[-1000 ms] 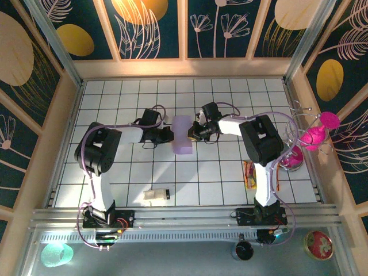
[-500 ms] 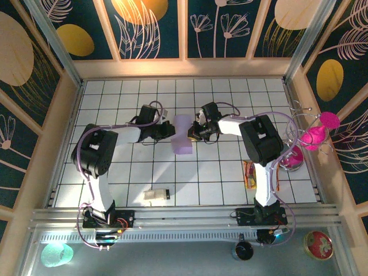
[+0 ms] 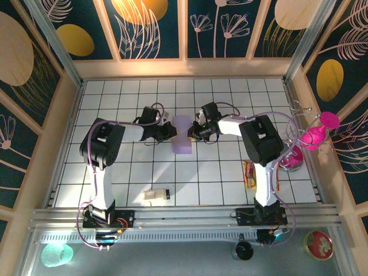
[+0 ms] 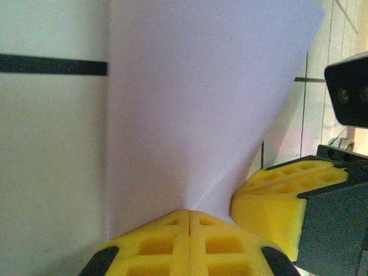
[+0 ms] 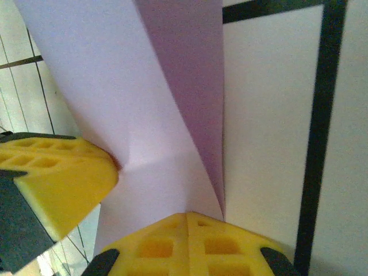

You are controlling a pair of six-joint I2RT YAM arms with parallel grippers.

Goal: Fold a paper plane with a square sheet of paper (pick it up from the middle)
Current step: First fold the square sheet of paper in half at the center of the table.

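On the white gridded counter, the square sheet of paper buckles at mid-counter between the two arms. The left hand and right hand are each clenched on an opposite edge at the sheet's middle, just beside one another. The pickup from the middle appears to be the step in hand. The next move likely calls for bringing the halves together evenly for a centre crease.

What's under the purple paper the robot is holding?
The white table with black grid lines lies beneath the square sheet of paper and shows around its edges. Whatever sits directly under the paper is covered.
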